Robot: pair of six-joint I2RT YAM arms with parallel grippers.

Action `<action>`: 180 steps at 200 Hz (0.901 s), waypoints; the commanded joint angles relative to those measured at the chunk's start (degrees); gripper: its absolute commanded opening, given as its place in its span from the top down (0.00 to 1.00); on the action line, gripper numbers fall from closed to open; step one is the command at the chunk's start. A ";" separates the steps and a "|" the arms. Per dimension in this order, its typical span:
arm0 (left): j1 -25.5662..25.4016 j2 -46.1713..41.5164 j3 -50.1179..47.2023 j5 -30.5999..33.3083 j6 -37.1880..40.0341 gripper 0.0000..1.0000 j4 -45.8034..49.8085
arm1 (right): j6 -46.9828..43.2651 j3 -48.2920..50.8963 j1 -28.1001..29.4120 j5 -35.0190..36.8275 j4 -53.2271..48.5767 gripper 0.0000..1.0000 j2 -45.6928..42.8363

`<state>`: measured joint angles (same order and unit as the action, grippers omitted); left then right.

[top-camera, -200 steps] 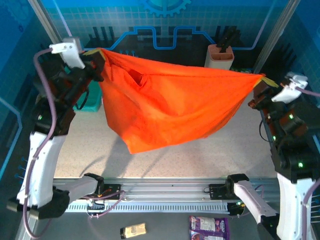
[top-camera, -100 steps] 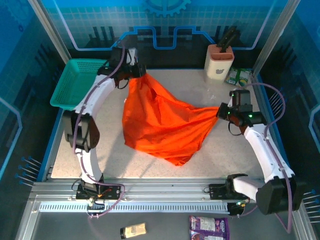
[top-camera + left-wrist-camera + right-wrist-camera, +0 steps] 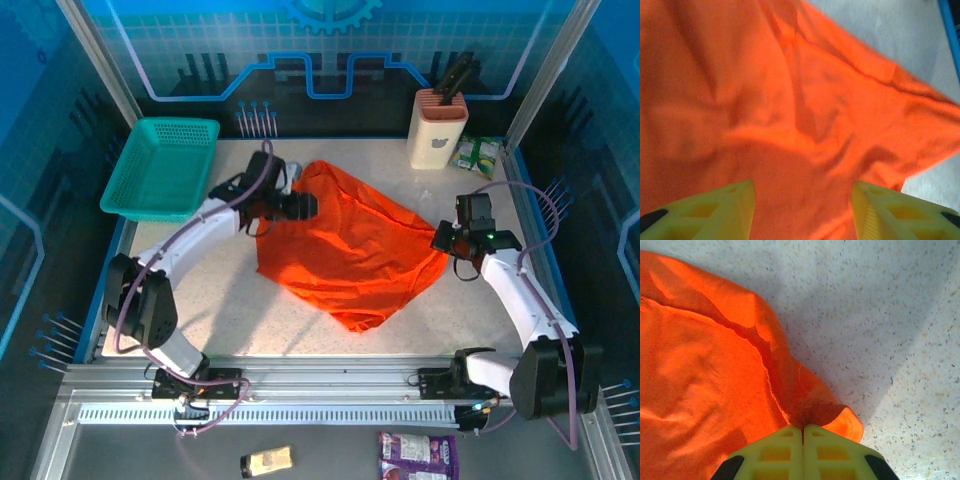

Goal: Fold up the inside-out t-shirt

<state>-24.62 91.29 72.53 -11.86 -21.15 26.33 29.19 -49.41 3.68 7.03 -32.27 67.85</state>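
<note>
I see dark handles in a beige holder [image 3: 438, 128], far right of the teal basket [image 3: 160, 165]. The t-shirt [image 3: 350, 250] lies crumpled just right of the basket, its long axis slanting near-right. The left tool [image 3: 801, 194] is spread above it, and the right tool [image 3: 802, 430] is clamped on its edge.

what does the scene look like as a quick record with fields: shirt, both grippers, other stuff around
t-shirt: orange, crumpled in a loose heap on the table, not folded
left gripper: open, fingers apart over the cloth at the heap's far left side
right gripper: shut, pinching a corner of the cloth at the heap's right side
basket: teal, far left, apart from the shirt
knife block: far right, upright
</note>
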 commanded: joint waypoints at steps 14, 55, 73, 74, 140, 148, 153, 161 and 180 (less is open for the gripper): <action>-1.28 1.33 -11.49 -0.53 -9.51 0.45 -8.14 | 1.31 2.91 -0.71 -0.59 -0.50 1.00 1.28; 0.52 9.48 -11.67 5.05 -9.44 0.53 -7.85 | 3.51 4.40 1.16 -4.62 -2.64 1.00 0.45; 3.35 13.33 -10.30 3.99 -8.79 0.54 -8.38 | 4.33 5.00 3.43 -5.02 -4.26 1.00 -0.12; 3.44 13.49 -10.22 3.92 -8.72 0.54 -8.43 | 4.40 5.05 3.61 -5.01 -4.36 1.00 -0.20; 11.36 28.95 9.00 4.13 -2.57 0.56 -3.69 | 9.68 7.13 11.83 -11.07 -5.25 1.00 -2.45; 11.61 30.80 12.25 4.02 -2.10 0.56 -2.93 | 9.78 6.90 12.61 -11.79 -5.09 1.00 -2.02; 11.68 31.59 13.96 3.83 -1.96 0.56 -2.57 | 9.75 6.75 13.09 -11.86 -5.15 1.00 -1.59; 11.70 32.30 16.20 3.26 -1.71 0.56 -2.51 | 9.54 6.40 13.70 -11.41 -5.59 0.99 -0.89; 11.46 30.65 17.99 0.99 -2.13 0.55 -3.54 | 8.50 5.10 14.48 -7.66 -8.23 0.88 0.54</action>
<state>-12.91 122.80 87.55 -8.84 -24.95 20.27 37.34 -42.94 16.91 -2.42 -36.53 66.78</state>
